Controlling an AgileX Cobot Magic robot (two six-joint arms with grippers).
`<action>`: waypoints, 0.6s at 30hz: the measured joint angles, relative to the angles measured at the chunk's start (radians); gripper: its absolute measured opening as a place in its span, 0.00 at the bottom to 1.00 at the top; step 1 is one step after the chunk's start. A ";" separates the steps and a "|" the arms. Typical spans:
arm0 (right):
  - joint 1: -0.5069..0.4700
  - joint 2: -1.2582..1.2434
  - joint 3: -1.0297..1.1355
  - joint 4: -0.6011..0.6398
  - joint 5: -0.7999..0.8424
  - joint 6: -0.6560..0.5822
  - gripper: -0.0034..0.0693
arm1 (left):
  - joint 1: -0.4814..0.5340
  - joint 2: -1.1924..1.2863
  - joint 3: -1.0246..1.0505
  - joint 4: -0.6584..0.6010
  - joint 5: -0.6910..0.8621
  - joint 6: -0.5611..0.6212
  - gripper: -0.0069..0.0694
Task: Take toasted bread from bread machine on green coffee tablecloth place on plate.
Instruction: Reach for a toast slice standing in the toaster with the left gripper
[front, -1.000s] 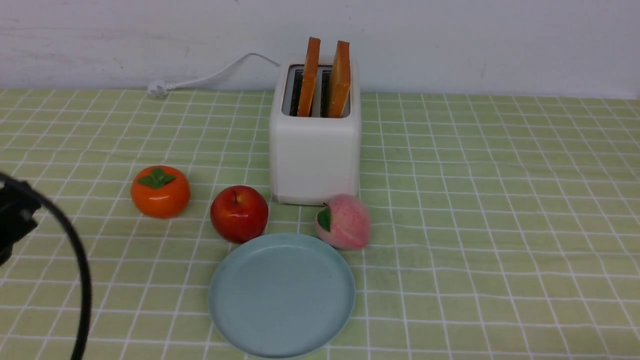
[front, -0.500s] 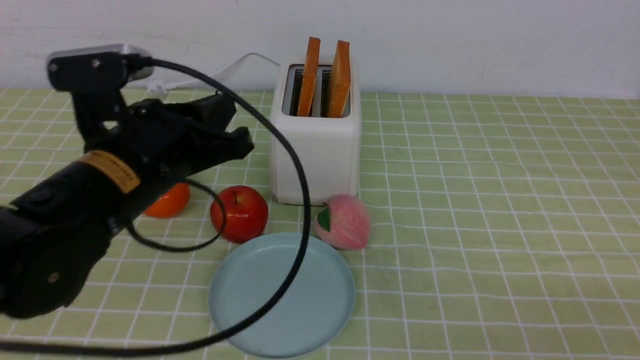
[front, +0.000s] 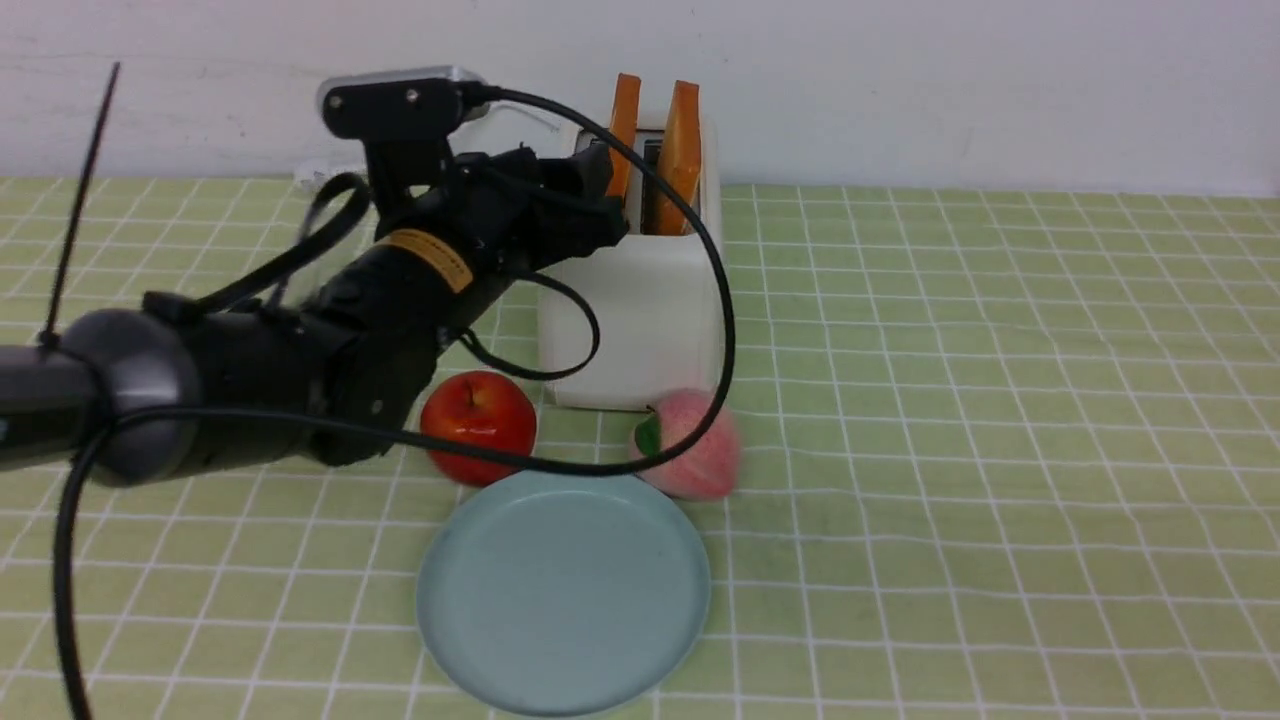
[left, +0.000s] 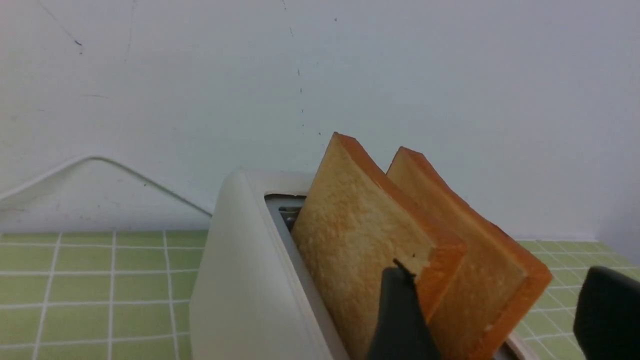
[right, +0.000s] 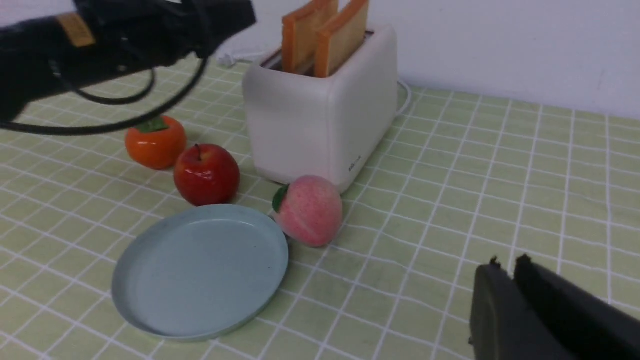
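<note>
Hovering open, empty, left tool (left: 500, 270) is facing toasted bread (left: 360, 240) in bread machine (left: 235, 300); grasp pending: needs centring on one slice.

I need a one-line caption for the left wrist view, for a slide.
Open left end effector near two toast slices standing in the white toaster.

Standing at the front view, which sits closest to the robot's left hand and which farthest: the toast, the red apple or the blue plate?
1. The toasted bread, upright in the bread machine, right beside the left hand.
2. The red apple, on the cloth below.
3. The plate, nearest the camera.
</note>
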 joint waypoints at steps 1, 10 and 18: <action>0.000 0.000 0.000 0.015 0.000 -0.014 0.12 | 0.000 0.022 -0.018 -0.001 0.001 0.016 0.69; 0.000 0.000 -0.001 0.039 0.007 -0.038 0.13 | 0.000 0.131 -0.164 -0.048 0.094 0.187 0.68; 0.000 0.000 -0.001 0.048 0.011 -0.038 0.14 | 0.001 0.164 -0.187 -0.034 0.064 0.195 0.68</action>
